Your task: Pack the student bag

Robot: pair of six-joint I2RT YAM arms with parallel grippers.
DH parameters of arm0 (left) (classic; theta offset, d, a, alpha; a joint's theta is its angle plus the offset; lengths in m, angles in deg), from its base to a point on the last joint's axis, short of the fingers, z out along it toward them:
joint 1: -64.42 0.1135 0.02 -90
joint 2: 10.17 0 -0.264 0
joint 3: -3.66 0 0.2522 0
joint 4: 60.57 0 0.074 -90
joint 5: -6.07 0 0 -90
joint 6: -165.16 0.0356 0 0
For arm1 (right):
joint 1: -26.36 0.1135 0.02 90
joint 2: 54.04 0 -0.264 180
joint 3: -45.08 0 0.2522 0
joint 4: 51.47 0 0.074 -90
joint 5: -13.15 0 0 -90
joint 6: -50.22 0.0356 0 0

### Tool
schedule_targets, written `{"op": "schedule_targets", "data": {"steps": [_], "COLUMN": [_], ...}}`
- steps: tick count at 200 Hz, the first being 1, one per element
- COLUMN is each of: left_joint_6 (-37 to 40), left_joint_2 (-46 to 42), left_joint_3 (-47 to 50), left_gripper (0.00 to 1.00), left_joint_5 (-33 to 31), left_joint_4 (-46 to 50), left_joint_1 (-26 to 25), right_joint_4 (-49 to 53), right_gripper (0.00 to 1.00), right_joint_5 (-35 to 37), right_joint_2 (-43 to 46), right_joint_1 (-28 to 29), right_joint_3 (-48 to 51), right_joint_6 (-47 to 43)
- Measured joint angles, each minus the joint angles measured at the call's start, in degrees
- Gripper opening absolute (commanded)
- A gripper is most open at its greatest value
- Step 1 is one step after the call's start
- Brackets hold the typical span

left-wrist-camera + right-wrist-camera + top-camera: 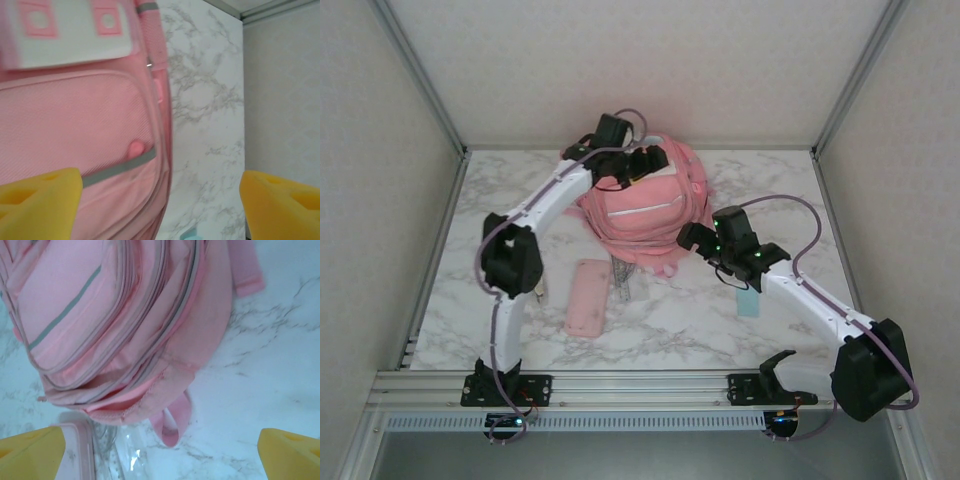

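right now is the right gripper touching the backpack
Apart. The right wrist view shows the open right gripper with both fingers short of the backpack, and a strip of table visible between them.

Even light; blurred student bag (75, 115)

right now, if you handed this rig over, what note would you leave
The left gripper is open and empty over the far end of the student bag.
The right gripper is open and empty at the bag's near right side.
The bag lies far centre on the table.
A pink pencil case, a clear flat item and a small teal item lie outside it, nearer the arms.
Done: nothing visibly packed.
Left: get those into the bag.
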Motion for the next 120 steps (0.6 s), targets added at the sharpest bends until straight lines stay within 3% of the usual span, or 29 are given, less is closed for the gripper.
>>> {"op": "schedule_targets", "data": {"steps": [48,75,107,120], "left_joint_6": [0.9,0.9,1.5,1.6], "left_joint_2": [-15.3,-15.6,-13.6,-11.6], "left_joint_3": [24.3,33.2,37.8,37.9], "left_gripper": [0.82,0.82,0.81,0.79], "left_joint_5": [-2.8,-3.7,-4.0,-3.7], "left_joint_4": [-10.2,-14.7,-18.4,-21.1], "left_joint_1": [11.6,16.5,17.8,18.0], "right_joint_4": [-6.5,-11.0,-15.3,-17.0], "right_gripper": [0.95,0.94,0.94,0.89], "right_joint_5": [-5.3,-5.8,-5.2,-4.7], "right_joint_2": [-5.3,-9.5,-13.9,-15.3], "right_joint_1": [1.9,4.3,5.5,5.6], "right_joint_3": [2.1,2.1,2.1,2.3], "right_joint_6": [2.6,4.9,8.1,9.3]}}
